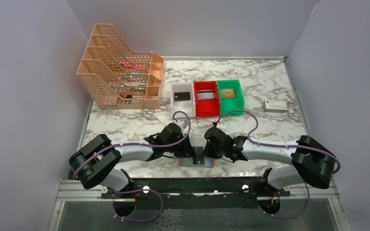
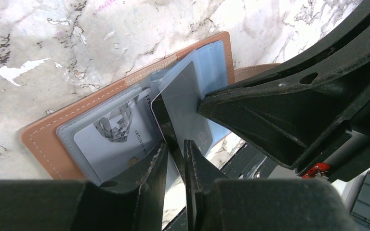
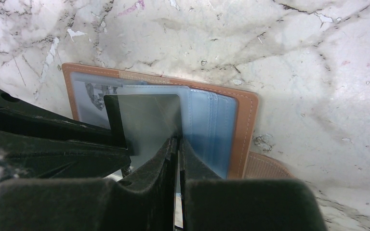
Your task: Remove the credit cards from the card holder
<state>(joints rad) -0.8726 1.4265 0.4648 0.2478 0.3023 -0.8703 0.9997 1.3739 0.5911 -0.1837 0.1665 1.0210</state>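
The tan card holder lies open at the table's near edge, also in the left wrist view and the right wrist view. A dark grey credit card stands tilted up out of its pale blue right panel. My right gripper is shut on the holder's pale blue sleeve. My left gripper has its jaws slightly apart around the card's black edge, with a gap showing. A second card with a diamond picture sits in the left pocket.
White, red and green bins stand mid-table, each holding a card. A small white box lies at the right. A peach file rack stands at the back left. The black base rail runs just below the wallet.
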